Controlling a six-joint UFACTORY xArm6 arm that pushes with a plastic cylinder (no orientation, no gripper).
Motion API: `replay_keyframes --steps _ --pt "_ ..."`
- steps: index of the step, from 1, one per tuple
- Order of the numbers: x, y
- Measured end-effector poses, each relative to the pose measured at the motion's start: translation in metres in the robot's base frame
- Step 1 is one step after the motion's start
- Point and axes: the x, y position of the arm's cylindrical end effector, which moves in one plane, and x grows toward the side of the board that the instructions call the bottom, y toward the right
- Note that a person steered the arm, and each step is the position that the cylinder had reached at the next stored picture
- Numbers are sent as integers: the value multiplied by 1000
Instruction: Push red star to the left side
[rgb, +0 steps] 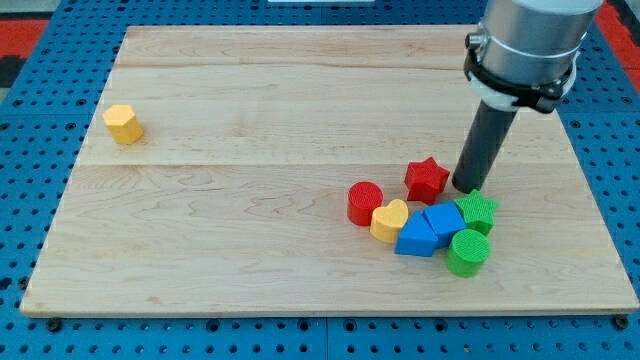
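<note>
The red star (426, 178) lies on the wooden board (250, 230) at the view's right of centre. My tip (466, 188) stands just to the star's right, very close to it or touching; I cannot tell which. Below the star sits a tight cluster: a red cylinder (365, 203), a yellow heart (390, 220), two blue blocks (416, 238) (444, 219), a green star (477, 212) and a green cylinder (467, 252). The green star lies just below my tip.
A yellow hexagon block (122, 124) sits alone near the board's left edge. The arm's grey body (525, 45) hangs over the board's upper right corner. A blue perforated table (40, 150) surrounds the board.
</note>
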Motion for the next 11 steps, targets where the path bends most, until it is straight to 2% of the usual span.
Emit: replay_keyframes --steps 1,2,3,5,7,10,11 --pt "-12 -53" --pt "-39 -132" --pt "-44 -166" --pt "-42 -165" --pt "-31 -124" --pt "-31 -212" --pt "-45 -269"
